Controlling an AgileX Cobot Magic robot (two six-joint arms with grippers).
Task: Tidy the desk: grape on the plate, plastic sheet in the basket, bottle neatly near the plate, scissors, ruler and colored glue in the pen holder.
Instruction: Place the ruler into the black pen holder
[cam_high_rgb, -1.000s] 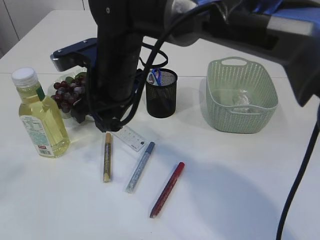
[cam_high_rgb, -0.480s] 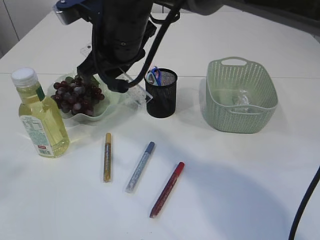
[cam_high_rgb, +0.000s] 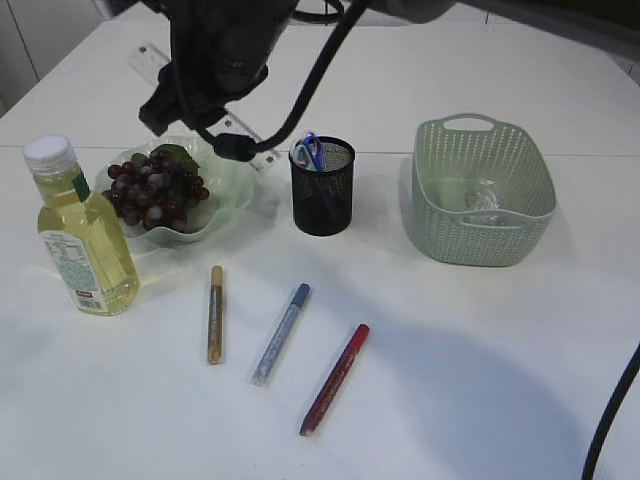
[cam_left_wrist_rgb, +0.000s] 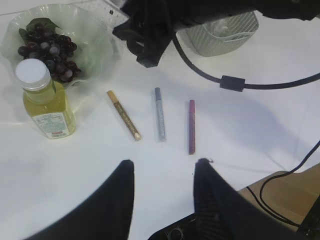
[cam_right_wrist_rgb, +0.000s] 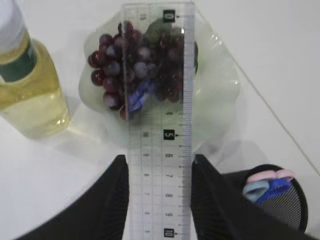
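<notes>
Now the clear ruler (cam_right_wrist_rgb: 160, 125) is gripped by the right pincer (cam_right_wrist_rgb: 159, 200) above the grapes (cam_right_wrist_rgb: 135, 65) and plate (cam_right_wrist_rgb: 220, 100); left pincer (cam_left_wrist_rgb: 162, 172) is held open, empty, over the worktop (cam_left_wrist_rgb: 250, 130).

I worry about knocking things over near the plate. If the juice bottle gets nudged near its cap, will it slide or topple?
The bottle stands tall on a small base, so a high push probably tips it. It looks nearly full of yellow liquid, so likely heavy, and a low push would more likely slide it. It stands close beside the plate.

clear ruler (cam_right_wrist_rgb: 160, 130) marked 0, 5, 10, bottle label (cam_high_rgb: 75, 265) unreadable
</notes>
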